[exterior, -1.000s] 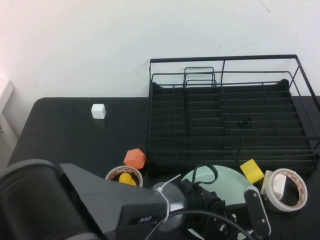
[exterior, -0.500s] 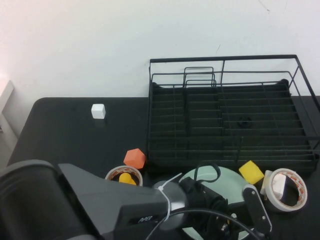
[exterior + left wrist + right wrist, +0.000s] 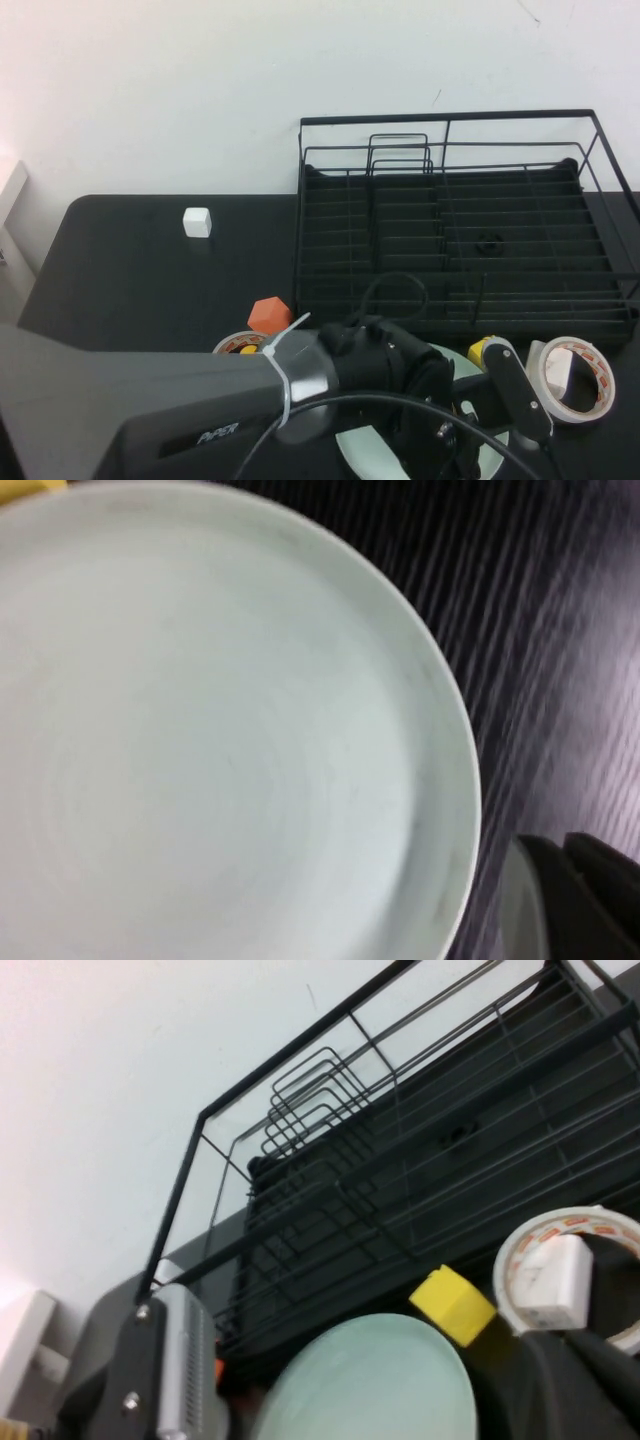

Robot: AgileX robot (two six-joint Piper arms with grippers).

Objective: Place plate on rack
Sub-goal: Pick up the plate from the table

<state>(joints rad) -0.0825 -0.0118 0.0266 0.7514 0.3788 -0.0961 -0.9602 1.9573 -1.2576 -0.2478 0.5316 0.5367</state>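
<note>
High view: the black table fills the lower scene, and the rack stands on its far right part, a black wire frame with upright dividers over a black tray base. Across the near left, the left arm reaches in toward the middle, hiding much of the plate, which lies flat on the table just in front of the rack. The left gripper sits low at the plate's near right edge, its jaws drawn together beside the rim; the left wrist view shows the plate filling the frame with dark table beyond it. The right gripper is out of the high view; in the right wrist view only a dark edge of it appears, and its jaws are closed, empty. To the right of the plate lies a tape roll with a white block inside. Another tape roll peeks out by the arm, an orange block just beyond it. A yellow block touches the plate's far right edge. A white cube sits well apart, far left.
</note>
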